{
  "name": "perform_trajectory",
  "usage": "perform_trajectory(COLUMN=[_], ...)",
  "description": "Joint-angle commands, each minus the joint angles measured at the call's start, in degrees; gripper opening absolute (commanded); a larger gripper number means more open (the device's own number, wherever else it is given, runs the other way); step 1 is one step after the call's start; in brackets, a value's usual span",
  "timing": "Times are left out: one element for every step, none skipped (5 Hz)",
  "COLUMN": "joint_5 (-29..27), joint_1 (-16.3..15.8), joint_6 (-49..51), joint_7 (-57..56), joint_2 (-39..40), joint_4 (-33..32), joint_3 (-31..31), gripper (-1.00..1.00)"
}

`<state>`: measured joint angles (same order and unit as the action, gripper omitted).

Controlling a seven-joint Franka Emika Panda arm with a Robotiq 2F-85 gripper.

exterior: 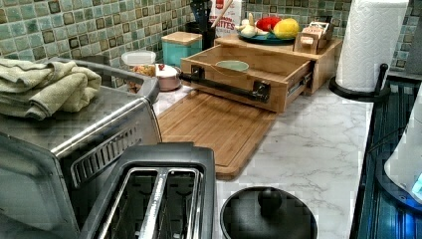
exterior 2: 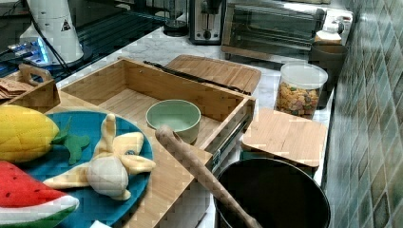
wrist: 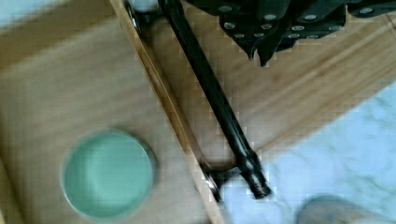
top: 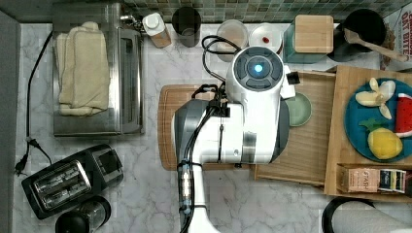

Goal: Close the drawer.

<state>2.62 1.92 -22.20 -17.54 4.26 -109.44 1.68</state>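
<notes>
The drawer (exterior: 249,74) stands pulled out over the cutting board (exterior: 214,127), a green bowl (exterior 2: 173,117) inside. The tool (wrist: 261,44) hovers beside the black handle (wrist: 210,93), fingers together, holding nothing. An off-centre push could skew the drawer and jam its slides.

Box (exterior: 225,11) at 12 o'clock in left view reads "BITES". Same box (top: 399,29) in top view: "OAT BITE".

Kitchen setting: marble-patterned counter (exterior: 318,144), green mosaic tile backsplash (exterior: 74,25), toaster (top: 70,177), steel toaster oven (top: 97,73), paper-towel roll (exterior: 370,42), bamboo cutting board (exterior: 214,127), jar of snacks (exterior 2: 299,92).
</notes>
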Motion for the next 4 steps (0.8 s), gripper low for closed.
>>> perform_trajectory(joint_5=[-1.13,0.70,1.40,4.47], joint_1=[-2.15,-3.48,-3.39,-4.50], joint_6=[-5.77,-9.98,-9.47,-11.75], joint_7=[-10.07,-10.33,-12.86,-14.67], joint_2=[1.10,1.67,4.09,6.00], joint_4=[-5.36,-7.52,-6.45,-7.24], joint_3=[-2.46,-3.18,-4.23,-3.86], gripper=[-1.00,-1.00,-1.00,-1.00])
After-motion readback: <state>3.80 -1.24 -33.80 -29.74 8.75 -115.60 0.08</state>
